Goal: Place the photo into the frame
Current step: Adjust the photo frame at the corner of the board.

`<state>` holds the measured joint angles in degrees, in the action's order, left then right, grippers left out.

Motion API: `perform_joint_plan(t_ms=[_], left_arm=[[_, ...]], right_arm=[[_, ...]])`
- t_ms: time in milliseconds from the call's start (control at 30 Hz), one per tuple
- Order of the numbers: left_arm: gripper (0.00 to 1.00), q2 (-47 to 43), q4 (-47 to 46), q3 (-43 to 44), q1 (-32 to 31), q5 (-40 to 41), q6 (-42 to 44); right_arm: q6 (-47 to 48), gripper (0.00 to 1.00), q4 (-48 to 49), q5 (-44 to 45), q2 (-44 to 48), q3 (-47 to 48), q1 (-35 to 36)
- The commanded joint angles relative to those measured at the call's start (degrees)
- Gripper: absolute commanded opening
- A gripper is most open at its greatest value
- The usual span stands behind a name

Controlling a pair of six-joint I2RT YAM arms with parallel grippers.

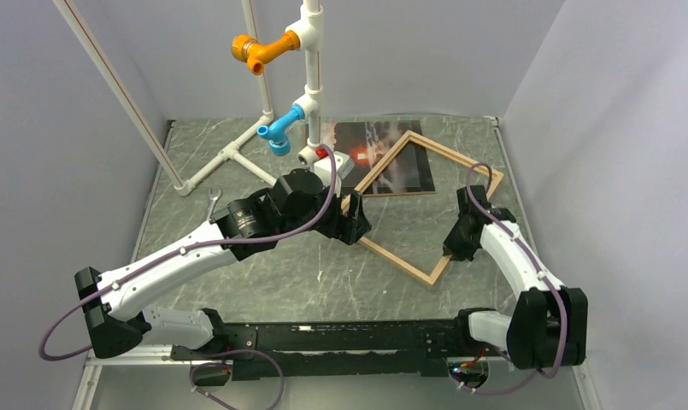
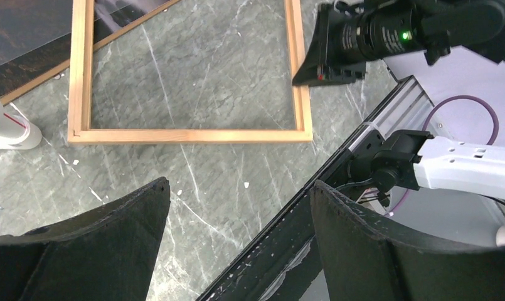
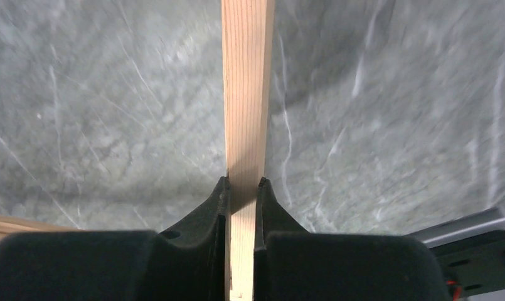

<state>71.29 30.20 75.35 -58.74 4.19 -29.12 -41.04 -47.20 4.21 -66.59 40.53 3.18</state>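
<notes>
**Right claw (image 3: 243, 188) clamps the frame (image 1: 451, 155)**

The right arm bends low from the near right corner of the tabletop (image 1: 263, 273), its claw pinched onto one side strip of the wooden frame. The frame sits turned like a diamond, right of centre. Its far corner overlaps the photo (image 1: 366, 141), which lies picture-side up by the far edge. The left arm stretches across to the frame's left corner, and the left claw (image 2: 240, 184) is spread wide, holding nothing.

We see the frame (image 3: 246, 94) as bare pale wood, matt, finely grained. The photo (image 1: 366, 141) looks glossy. The table (image 1: 280, 273) is smooth, veined grey like stone. The fingers (image 3: 193, 251) are matt black plastic, the pipes (image 1: 313, 68) smooth white plastic.
</notes>
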Motion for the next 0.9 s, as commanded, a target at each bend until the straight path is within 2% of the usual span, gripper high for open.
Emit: perform_joint_plan(t_ms=[0,100,267,333,400,467,567,733,800,867], left_arm=[[0.85,-0.35,-1.3,1.36,-0.06,0.06,1.24],[0.85,-0.47,-2.06,1.03,-0.06,-0.4,1.18],[0.85,-1.21,-1.3,0.92,-0.06,-0.02,1.39],[0.85,-1.84,-1.23,0.33,-0.06,0.46,1.39],[0.85,-2.76,-1.3,0.02,-0.1,0.53,1.52],[0.85,-3.51,-1.06,-0.11,-0.08,1.0,1.48],[0.85,-4.72,-1.04,-0.24,-0.1,1.55,0.87],[0.85,-7.32,-2.62,-0.75,-0.06,0.76,0.24],[0.85,-9.26,-4.48,-2.11,-0.06,0.72,-0.15],[0.85,-11.98,-6.78,-4.58,-0.07,0.43,-0.69]], right_arm=[[7.68,0.0,0.99,7.0,-4.46,7.88,-0.37],[9.83,0.04,1.61,7.78,-7.47,9.36,-0.68],[12.89,0.11,4.47,3.3,-11.33,9.28,-0.94],[13.22,0.3,5.35,2.81,-11.31,9.34,-0.91],[13.34,0.58,5.85,3.63,-10.18,9.22,-0.96],[13.48,0.7,5.81,4.35,-9.09,9.34,-1.06],[13.78,0.8,5.14,3.54,-6.92,9.89,-0.99],[16.8,0.96,7.42,-4.65,-0.48,9.11,0.01],[17.49,0.99,8.51,-7.93,0.95,9.26,2.32],[17.4,1.0,9.14,-7.87,0.32,10.14,8.13]])
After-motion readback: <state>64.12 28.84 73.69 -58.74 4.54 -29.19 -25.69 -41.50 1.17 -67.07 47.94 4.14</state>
